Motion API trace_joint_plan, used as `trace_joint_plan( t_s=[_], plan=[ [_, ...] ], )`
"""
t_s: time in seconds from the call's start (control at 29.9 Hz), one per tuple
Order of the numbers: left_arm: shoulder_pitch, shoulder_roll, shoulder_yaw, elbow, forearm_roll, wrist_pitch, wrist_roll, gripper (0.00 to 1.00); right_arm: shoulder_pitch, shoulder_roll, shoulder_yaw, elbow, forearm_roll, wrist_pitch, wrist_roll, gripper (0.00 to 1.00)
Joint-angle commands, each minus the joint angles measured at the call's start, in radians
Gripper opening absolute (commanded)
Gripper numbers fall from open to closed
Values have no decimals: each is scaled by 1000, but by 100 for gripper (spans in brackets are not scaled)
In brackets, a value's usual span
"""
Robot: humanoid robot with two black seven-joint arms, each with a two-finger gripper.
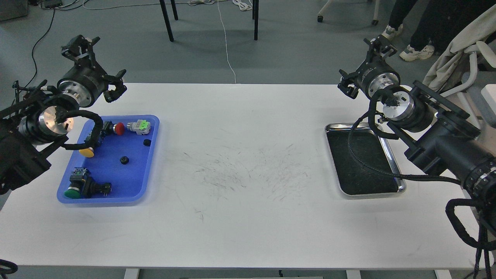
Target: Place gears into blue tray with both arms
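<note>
The blue tray [141, 182] lies on the left side of the white table. Two gears rest on its floor, one gear [124, 160] near the middle and another gear [147, 142] by the right rim. My left gripper [98, 64] hangs above the tray's far left corner, well off the table, open with nothing between its claws. My right gripper [364, 64] is raised over the far right edge of the table, behind the steel tray, open and holding nothing. The left arm's cable loop covers part of the tray's left side.
Several push-button switches share the blue tray: a red-capped one [119, 128], a green-and-white one [140, 126], a yellow-capped one [86, 152] and a green-capped one [77, 188]. A steel tray [372, 193] with a dark bottom sits on the right. Chair legs and cables stand beyond the table [248, 116].
</note>
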Motion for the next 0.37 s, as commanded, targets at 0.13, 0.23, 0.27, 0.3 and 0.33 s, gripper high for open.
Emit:
trace_joint_plan(
  t_s=[0.13,0.23,0.27,0.3,0.33],
  plan=[
    [-1,13,6,-38,23,-11,0,99,7,-9,-9,5,1,1,-1,99],
    [-1,13,6,-38,37,-10,0,99,7,-7,-11,5,1,1,-1,99],
    [-1,13,6,-38,38,-10,0,99,7,-7,-11,5,1,1,-1,99],
    [-1,13,6,-38,38,-10,0,99,9,-7,-11,5,1,1,-1,99],
    [-1,13,6,-38,38,-10,0,99,9,-9,-11,5,-1,1,1,99]
  ],
)
